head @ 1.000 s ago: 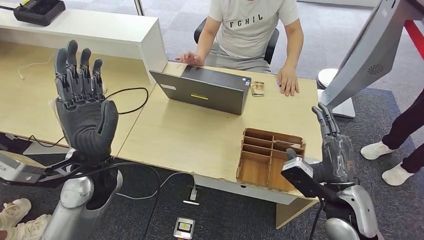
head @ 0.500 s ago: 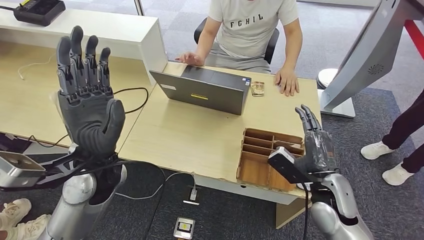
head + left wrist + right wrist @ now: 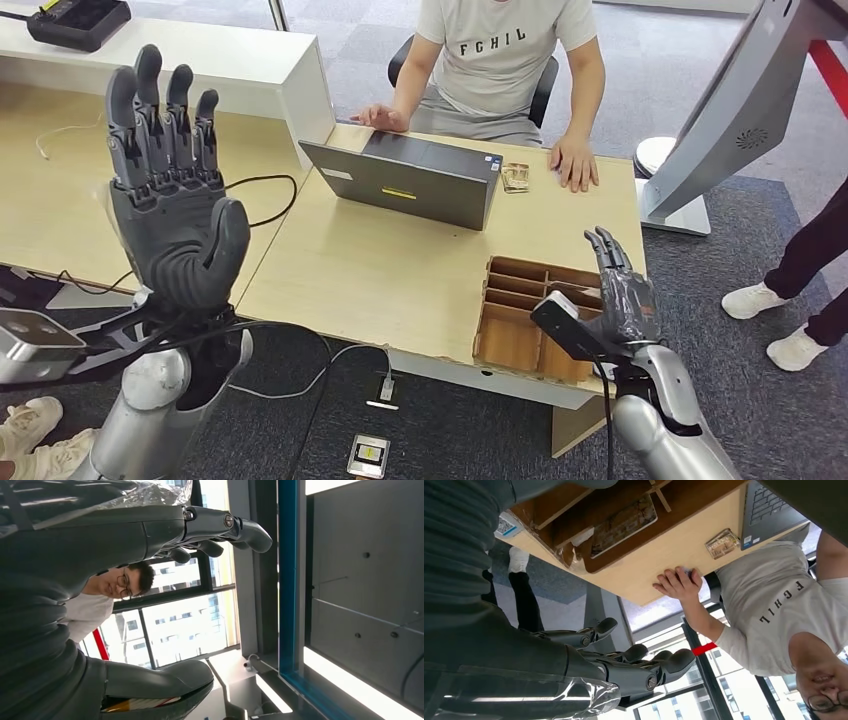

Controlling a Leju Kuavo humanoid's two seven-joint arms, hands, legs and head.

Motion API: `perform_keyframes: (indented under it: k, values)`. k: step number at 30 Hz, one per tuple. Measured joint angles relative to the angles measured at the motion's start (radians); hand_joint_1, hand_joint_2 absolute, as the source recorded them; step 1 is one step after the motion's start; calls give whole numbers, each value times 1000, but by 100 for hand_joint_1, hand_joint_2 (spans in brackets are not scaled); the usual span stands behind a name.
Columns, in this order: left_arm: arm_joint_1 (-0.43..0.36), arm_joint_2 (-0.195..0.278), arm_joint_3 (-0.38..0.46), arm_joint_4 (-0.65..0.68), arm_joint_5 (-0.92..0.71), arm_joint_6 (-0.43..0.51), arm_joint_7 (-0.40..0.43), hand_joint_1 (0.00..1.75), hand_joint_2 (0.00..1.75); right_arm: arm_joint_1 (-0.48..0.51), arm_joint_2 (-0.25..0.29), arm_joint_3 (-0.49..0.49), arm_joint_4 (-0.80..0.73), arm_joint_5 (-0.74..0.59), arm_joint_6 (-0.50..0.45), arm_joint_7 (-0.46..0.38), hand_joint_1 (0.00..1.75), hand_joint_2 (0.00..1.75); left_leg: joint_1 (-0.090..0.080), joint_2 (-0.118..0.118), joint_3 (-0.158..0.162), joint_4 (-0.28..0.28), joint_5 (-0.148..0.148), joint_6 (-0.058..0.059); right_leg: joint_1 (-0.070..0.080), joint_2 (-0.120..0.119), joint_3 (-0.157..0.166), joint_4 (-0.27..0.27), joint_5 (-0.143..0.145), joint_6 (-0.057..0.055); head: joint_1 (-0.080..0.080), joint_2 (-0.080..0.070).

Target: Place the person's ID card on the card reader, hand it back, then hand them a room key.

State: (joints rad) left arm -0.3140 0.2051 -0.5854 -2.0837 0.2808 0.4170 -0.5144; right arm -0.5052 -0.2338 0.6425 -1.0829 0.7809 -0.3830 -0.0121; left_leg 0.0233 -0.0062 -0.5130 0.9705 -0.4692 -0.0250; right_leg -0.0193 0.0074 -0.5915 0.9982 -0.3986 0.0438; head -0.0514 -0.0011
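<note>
Your left hand (image 3: pixel 172 190) is raised at nine o'clock, fingers spread and empty, your right hand (image 3: pixel 622 290) is likewise open over the wooden tray (image 3: pixel 510 325) at four o'clock, and I cannot make out the ID card, so reaching risks bumping the laptop (image 3: pixel 410 180).

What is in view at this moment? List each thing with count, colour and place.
Laptop: one, dark grey, open on the desk, facing the person.
Wooden organiser: one, brown, compartmented, at the desk's near right edge.
Small card-like item: one, tan, on the desk beside the person's hand.
Desk: one, light wood.
Black device: one, on the white counter at far left.
Person: one, seated behind the desk in a pale T-shirt, both hands resting on the desk.
Left hand: dark grey, raised, empty, fingers extended.
Right hand: dark grey, empty, above the organiser's right side.
</note>
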Motion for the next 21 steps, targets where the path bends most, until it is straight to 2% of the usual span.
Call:
perform_keyframes:
  k: [13, 15, 21]
  values:
    - [2, 15, -11, -5, 15, 18, 0, 0, 175, 0, -3, 4, 99, -39, -22, -11, 0, 175, 0, 0, 0, 0, 0, 0, 0, 0, 0, 0, 0, 0, 0, 0]
    - [3, 15, -12, -5, 19, 8, -6, 0, 175, 4, -3, 5, 102, -43, -22, -9, 4, 175, 0, 0, 0, 0, 0, 0, 0, 0, 0, 0, 0, 0, 0, 0]
    - [2, 15, -13, -1, 25, -7, -11, 0, 175, 12, -3, 8, 105, -50, -22, -8, 34, 175, 0, 0, 0, 0, 0, 0, 0, 0, 0, 0, 0, 0, 0, 0]
